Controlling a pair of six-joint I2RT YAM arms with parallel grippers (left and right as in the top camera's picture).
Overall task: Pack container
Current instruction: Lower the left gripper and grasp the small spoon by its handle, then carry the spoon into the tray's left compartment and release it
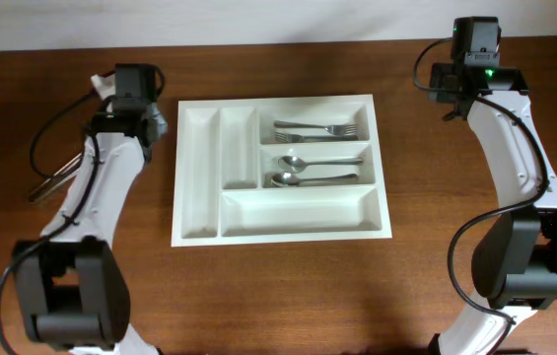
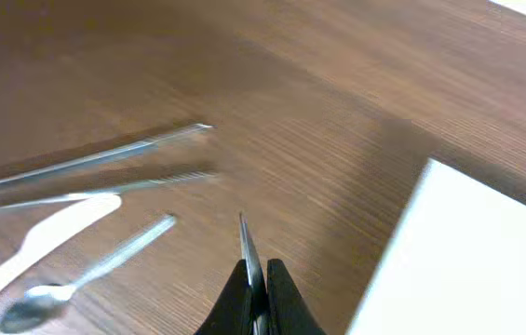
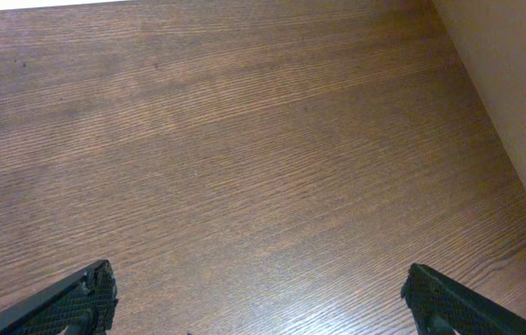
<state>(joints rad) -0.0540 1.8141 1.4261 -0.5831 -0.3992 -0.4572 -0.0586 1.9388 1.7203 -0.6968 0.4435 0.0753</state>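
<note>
Sorting explains the layout: the large white rectangular plastic cutlery tray [image 1: 298, 211] lies just to the right of your left gripper [image 2: 255, 284], with steel forks [image 1: 315, 129] in one long compartment and steel spoons [image 1: 308, 170] in the next, so each kind seems to get its own slot. Your left gripper is pinched tight on a thin strip of metal [image 2: 246, 242] standing edge-on between its fingers. I judge it to be a knife, though I cannot tell for sure, and the narrow clamp suits so slim a piece. Ahead and to the left of those fingers, the stock not yet packed lies on the brown wooden table [image 3: 244, 140]: two long steel handles [image 2: 104, 158], a white plastic utensil [image 2: 39, 237] and a small steel spoon [image 2: 86, 274]. Your right gripper [image 3: 263, 307] stands wide, holding nothing, over bare wood with the tray off to its left, likely parked to keep clear.
</note>
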